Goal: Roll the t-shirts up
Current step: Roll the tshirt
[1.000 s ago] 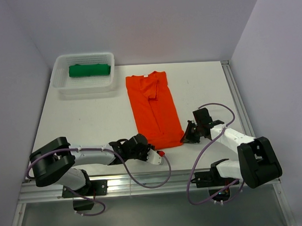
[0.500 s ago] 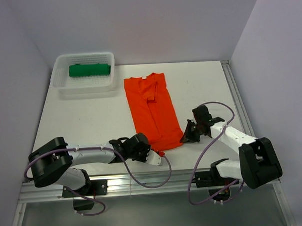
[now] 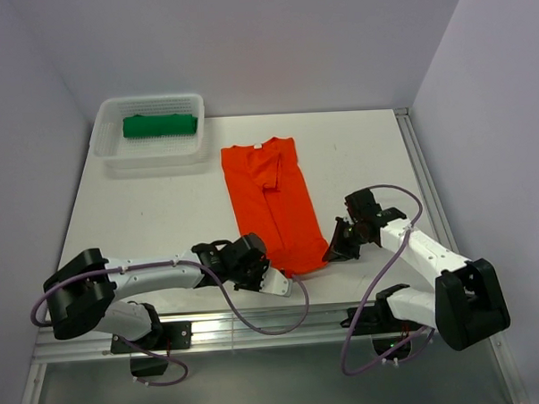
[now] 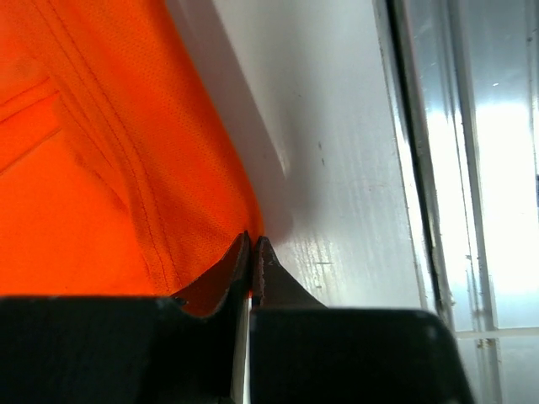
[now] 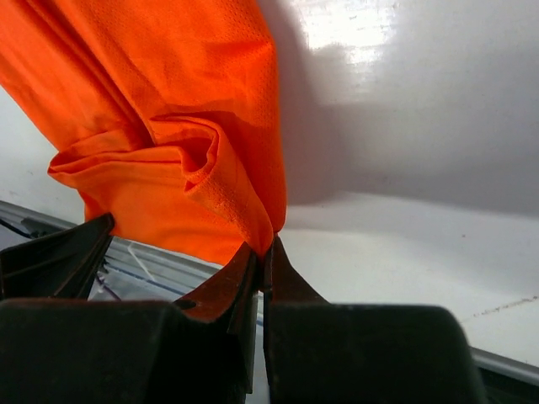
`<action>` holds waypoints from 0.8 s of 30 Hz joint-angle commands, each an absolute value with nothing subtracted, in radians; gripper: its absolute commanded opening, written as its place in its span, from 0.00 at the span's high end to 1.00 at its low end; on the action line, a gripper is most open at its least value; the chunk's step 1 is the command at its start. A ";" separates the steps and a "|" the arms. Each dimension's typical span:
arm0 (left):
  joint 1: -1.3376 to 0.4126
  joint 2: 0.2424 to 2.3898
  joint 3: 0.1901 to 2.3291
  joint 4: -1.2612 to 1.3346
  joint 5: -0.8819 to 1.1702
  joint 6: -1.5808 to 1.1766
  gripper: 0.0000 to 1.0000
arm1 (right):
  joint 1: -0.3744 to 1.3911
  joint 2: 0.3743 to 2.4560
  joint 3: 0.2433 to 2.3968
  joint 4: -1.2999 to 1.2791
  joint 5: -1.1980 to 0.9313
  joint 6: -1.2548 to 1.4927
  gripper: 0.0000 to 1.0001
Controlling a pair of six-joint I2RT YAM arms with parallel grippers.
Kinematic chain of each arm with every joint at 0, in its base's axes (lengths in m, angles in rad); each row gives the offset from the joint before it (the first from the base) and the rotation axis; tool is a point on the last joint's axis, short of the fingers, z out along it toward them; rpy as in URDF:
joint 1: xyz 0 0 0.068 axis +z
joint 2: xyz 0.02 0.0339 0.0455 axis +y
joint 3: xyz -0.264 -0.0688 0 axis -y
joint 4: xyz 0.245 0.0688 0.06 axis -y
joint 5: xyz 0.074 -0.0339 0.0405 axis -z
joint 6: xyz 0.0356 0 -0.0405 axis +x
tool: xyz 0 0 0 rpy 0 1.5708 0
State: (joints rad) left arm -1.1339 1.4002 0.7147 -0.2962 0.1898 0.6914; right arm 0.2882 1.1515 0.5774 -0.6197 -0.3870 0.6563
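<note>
The orange-red t-shirt (image 3: pixel 274 202) lies folded into a long strip down the middle of the white table, collar at the far end. My left gripper (image 3: pixel 286 275) is shut on its near left hem corner; in the left wrist view the gripper (image 4: pixel 253 240) pinches the cloth edge (image 4: pixel 84 168). My right gripper (image 3: pixel 330 253) is shut on the near right hem corner, which bunches above the gripper (image 5: pixel 268 244) as a fold of cloth (image 5: pixel 168 101). The green t-shirt (image 3: pixel 159 125) lies rolled up in the basket.
A white mesh basket (image 3: pixel 151 158) stands at the table's far left. The metal rail (image 3: pixel 257 323) along the table's near edge runs just on the near side of both grippers and also shows as the rail (image 4: pixel 472 168) in the left wrist view. Walls close in left and right.
My left gripper has closed on the hem corner. The orange t-shirt has slid slightly toward the near edge, and both grippers have shifted a little with it.
</note>
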 commanded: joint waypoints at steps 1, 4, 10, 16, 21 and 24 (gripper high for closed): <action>-1.138 1.358 0.750 -0.353 0.242 0.660 0.99 | 0.293 1.158 0.630 -0.689 -0.428 0.666 1.00; -1.140 1.339 0.761 -0.354 0.250 0.649 0.99 | 0.293 1.181 0.647 -0.716 -0.477 0.663 1.00; -1.131 1.331 0.799 -0.391 0.293 0.634 0.99 | 0.295 1.238 0.710 -0.796 -0.529 0.638 1.00; -1.089 1.330 0.822 -0.423 0.347 0.617 0.98 | 0.295 1.288 0.735 -0.824 -0.569 0.630 1.00; -1.009 1.345 0.853 -0.463 0.416 0.614 0.98 | 0.293 1.345 0.765 -0.813 -0.606 0.632 1.00; -0.971 1.339 0.851 -0.465 0.440 0.617 0.98 | 0.293 1.390 0.799 -0.811 -0.620 0.626 1.00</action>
State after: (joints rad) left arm -0.9993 1.3579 0.8188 -0.4427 0.3698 0.6243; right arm 0.2886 1.3609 0.7376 -0.7975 -0.5720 0.6373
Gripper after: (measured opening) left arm 0.061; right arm 0.053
